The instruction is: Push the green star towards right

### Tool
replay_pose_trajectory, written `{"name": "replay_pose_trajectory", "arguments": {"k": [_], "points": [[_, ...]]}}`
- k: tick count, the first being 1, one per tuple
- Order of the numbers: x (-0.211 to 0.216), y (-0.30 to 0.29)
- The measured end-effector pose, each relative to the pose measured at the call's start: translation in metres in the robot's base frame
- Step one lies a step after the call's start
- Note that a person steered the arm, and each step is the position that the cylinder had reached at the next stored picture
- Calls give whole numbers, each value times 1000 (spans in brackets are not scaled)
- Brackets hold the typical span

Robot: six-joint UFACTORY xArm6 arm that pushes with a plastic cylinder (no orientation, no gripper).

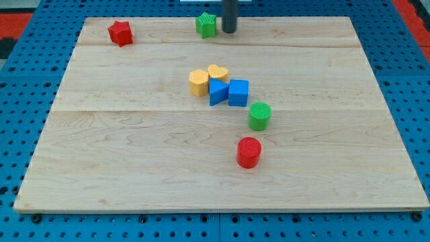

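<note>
Nearest the view's bottom, the wooden board fills most of the scene, resting on a blue perforated table. Next in size is the dark rod, coming down at the view's top; my tip sits just to the right of the green star, very close to it or touching. It is a bare rod with no fingers, so it holds nothing. That green star lies near the board's top edge, a little left of centre. At mid-board, a blue cube, blue triangle, yellow hexagon and yellow heart huddle together, touching. Below and right of them stands a green cylinder, then a red cylinder nearer the bottom. A red star lies alone at top left.
</note>
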State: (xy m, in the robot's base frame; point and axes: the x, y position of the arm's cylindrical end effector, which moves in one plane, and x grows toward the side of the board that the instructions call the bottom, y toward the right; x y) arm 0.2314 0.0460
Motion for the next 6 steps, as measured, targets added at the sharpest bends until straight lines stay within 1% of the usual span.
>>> {"name": "replay_pose_trajectory", "arguments": {"k": [1, 2, 3, 4, 5, 6], "points": [[25, -55], [23, -146], [-30, -152], [-38, -96], [-13, -53], [-17, -8]]}}
